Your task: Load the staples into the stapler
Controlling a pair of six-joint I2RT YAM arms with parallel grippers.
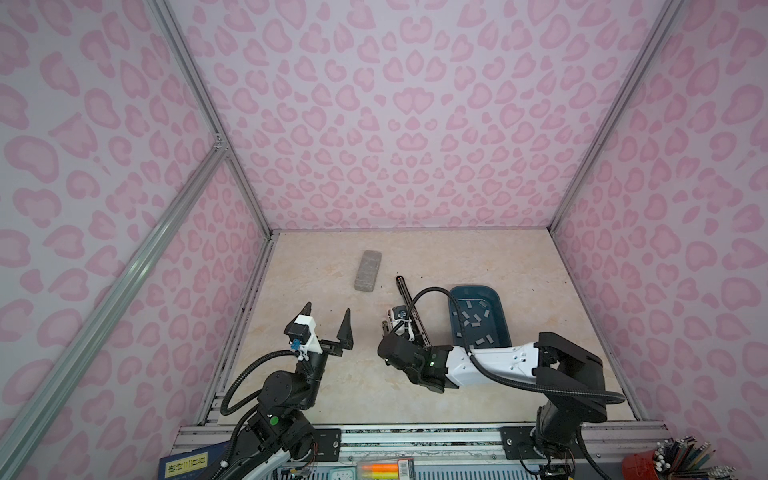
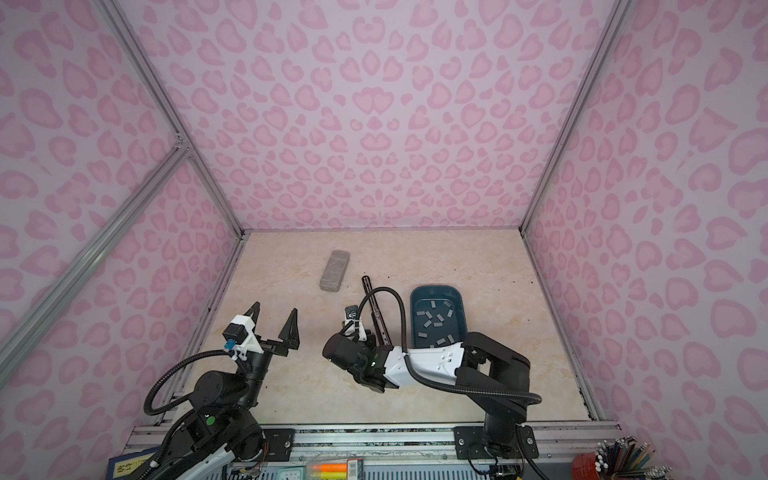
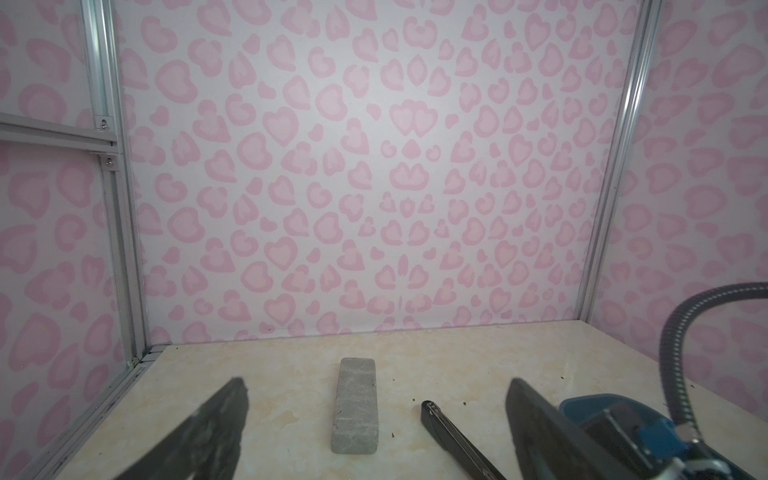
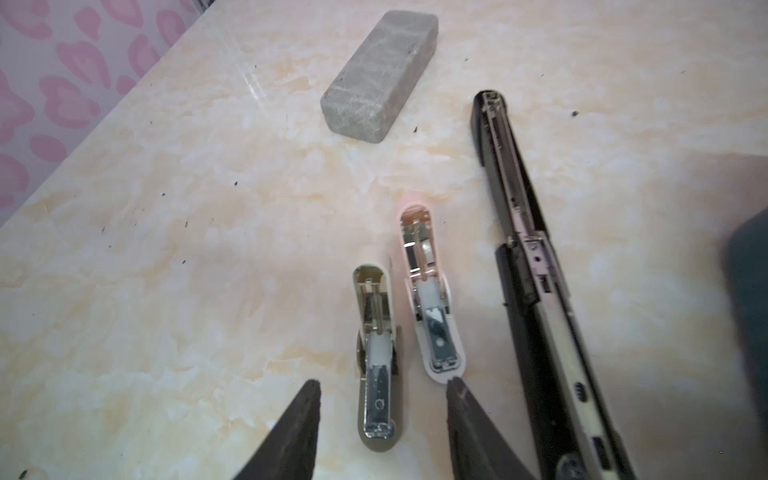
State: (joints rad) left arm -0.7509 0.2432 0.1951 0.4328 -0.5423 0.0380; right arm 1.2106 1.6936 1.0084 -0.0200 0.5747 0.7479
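Both top views show the left end effector [image 1: 327, 320] hovering near the desk's [image 1: 540, 270] left edge, fingers spread wide and empty. Right of it, toward the back, lies a grey block [image 1: 368, 270]. Mid-desk, the right wrist view shows the right end effector [image 4: 384, 382] with its fingers apart, holding nothing and poised over an olive stapler [image 4: 376, 374]. A pink stapler [image 4: 432, 316] lies just beside that one. Next comes the black stapler [image 4: 523, 232], lying hinged fully open and running from the back toward the front edge. I cannot tell whether its channel is empty.

The step in hand looks like fetching a strip, since the right fingers carry none. To do it well, pick a strip lying clear of its neighbours, pinch it across its long sides, keep it level, then line it up with the open channel before lowering.

Right of centre sits a blue tray [image 1: 473, 287] holding the staples [image 1: 476, 320], scattered flat across its floor, some touching. Nothing else shows inside it.
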